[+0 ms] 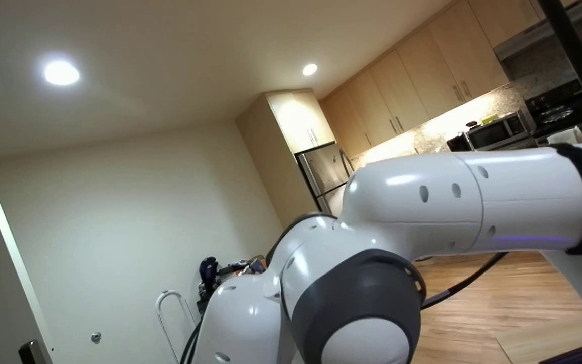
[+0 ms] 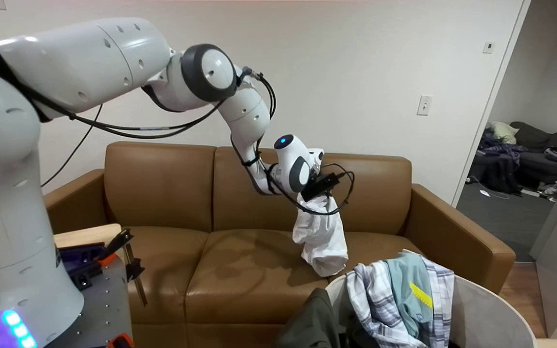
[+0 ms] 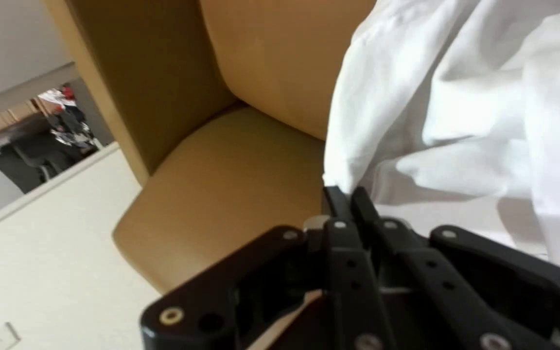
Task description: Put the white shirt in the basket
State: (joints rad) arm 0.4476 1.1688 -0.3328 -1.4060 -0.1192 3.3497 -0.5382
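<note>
Well, a brown sofa (image 2: 244, 275) stands along the far wall (image 2: 356, 72), with a white basket (image 2: 489, 314) at the near right. A checked shirt (image 2: 375, 299) and a pale green cloth (image 2: 406, 285) heap up over part of the basket's far rim, partly blocking its mouth, and dark cloth (image 2: 312, 319) bulges at its left side. The white shirt (image 2: 324, 237) hangs outside, in front of the sofa and just left of that heap; I can't tell whether its hem touches the sofa. The gripper (image 3: 347, 193) has its jaws nearly together, clenched on a fold of it.
</note>
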